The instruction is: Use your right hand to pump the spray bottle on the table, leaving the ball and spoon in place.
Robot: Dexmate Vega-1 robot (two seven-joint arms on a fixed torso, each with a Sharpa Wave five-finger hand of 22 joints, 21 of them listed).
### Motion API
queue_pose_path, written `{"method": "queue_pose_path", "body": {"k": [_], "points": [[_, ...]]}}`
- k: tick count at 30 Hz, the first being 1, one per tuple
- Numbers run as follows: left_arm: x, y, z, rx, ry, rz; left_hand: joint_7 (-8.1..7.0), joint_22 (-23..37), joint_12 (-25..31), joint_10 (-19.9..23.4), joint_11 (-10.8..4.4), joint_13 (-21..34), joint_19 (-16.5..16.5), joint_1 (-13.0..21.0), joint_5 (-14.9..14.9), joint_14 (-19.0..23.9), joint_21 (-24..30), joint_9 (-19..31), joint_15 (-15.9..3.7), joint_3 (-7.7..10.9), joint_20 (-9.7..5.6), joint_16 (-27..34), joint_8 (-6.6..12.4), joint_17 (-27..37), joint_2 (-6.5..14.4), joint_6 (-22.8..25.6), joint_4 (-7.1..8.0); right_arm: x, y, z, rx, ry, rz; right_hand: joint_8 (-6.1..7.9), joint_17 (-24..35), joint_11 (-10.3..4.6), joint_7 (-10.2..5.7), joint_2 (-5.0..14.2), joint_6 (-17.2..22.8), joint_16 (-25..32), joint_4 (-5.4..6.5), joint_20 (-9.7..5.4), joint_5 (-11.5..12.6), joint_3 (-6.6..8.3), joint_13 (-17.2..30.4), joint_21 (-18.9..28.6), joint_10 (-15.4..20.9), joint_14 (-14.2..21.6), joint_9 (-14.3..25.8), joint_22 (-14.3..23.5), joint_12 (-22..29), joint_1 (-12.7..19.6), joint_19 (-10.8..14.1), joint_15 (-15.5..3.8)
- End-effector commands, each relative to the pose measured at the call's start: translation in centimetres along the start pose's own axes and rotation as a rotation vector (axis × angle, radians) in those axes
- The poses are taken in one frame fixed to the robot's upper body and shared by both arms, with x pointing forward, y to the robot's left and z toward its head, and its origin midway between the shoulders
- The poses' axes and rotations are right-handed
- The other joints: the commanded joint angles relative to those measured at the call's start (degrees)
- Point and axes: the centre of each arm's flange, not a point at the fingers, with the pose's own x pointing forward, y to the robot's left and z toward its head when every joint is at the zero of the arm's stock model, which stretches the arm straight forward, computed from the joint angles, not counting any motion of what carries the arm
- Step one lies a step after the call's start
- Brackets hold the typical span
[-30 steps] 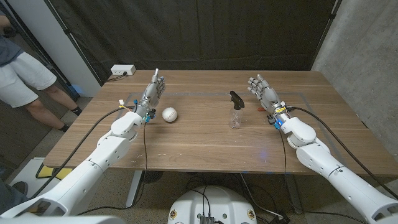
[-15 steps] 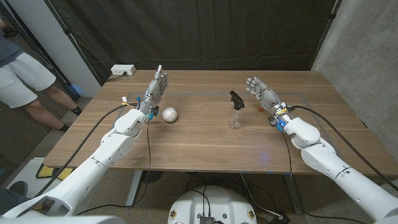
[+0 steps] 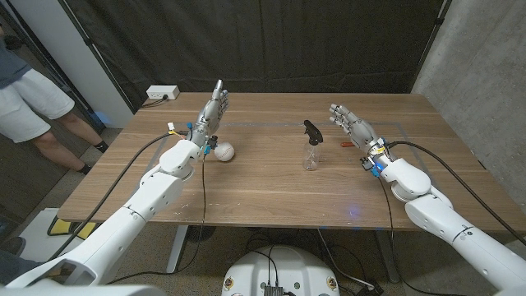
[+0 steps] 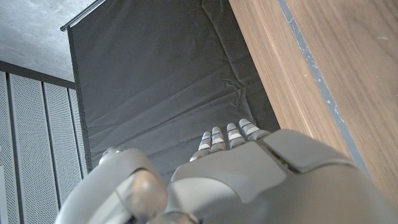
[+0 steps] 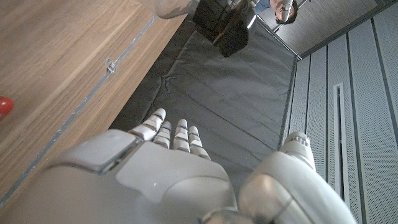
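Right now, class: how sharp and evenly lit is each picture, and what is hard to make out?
Head view: even light, sharp, soft shadows; the clear spray bottle is faint against the table. Left wrist view: the left hand is close and soft. Right wrist view: the right hand looms large, slightly blurred.

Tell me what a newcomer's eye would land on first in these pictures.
Probably the two raised hands over the wooden table: the left hand left of centre and the right hand right of centre, both open with fingers apart. Between them stands the clear spray bottle with its black head, untouched near the table's middle. A white ball lies just beside the left wrist.
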Motion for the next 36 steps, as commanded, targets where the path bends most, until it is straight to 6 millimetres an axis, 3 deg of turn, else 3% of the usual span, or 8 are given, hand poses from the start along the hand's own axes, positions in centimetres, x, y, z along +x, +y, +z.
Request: {"method": "queue_pose_path", "body": {"k": [1, 21, 36], "points": [[-1.4, 1.0, 1.7, -0.019, -0.043, -0.016, 0.23, 0.2, 0.3, 0.9, 0.2, 0.2, 1.0, 0.9, 0.4, 0.9, 0.4, 0.2, 0.15, -0.05, 0.05, 0.4, 0.4, 0.1, 0.2, 0.7, -0.48, -0.6, 3.0, -0.4, -0.013, 0.013, -0.035, 0.42, 0.1, 0.09, -0.19, -0.04, 0.5, 0.2, -0.24, -0.16, 0.4, -0.35, 0.3, 0.3, 0.5, 0.1, 0.1, 0.1, 0.4, 0.6, 0.5, 0.07], [-0.8, 2.6, 1.3, -0.032, -0.047, -0.073, 0.25, 0.2, 0.2, 2.1, 0.19, 0.2, 2.0, 1.8, 0.2, 2.1, 0.3, 0.2, 0.09, -0.09, 0.36, 0.3, 0.39, 0.1, 0.5, 1.9, -0.82, -0.6, 7.2, -0.7, -0.11, 0.045, -0.078, 0.54, 0.1, -0.38, -0.92, -0.08, 0.9, 0.3, 0.0, 0.28, 0.6, -0.46, 0.3, 0.6, 1.0, 0.6, 0.1, 0.1, 0.5, 1.3, 1.5, 0.35], [1.1, 3.9, 1.7, -0.012, -0.05, -0.13, 0.31, 0.2, 0.2, 2.6, 0.19, 0.2, 1.8, 2.2, 0.1, 2.3, 0.1, 0.2, 0.02, -0.13, 0.59, 0.1, 0.35, 0.1, 0.8, 2.5, -0.9, -0.4, 9.2, -1.1, -0.166, 0.068, -0.17, 0.45, 0.1, -1.22, -1.67, 0.22, 0.6, 0.3, -0.03, 0.61, 0.9, -0.26, 0.3, 0.9, 0.9, 1.1, 0.1, 0.1, 0.5, 2.6, 2.6, 0.2]]}}
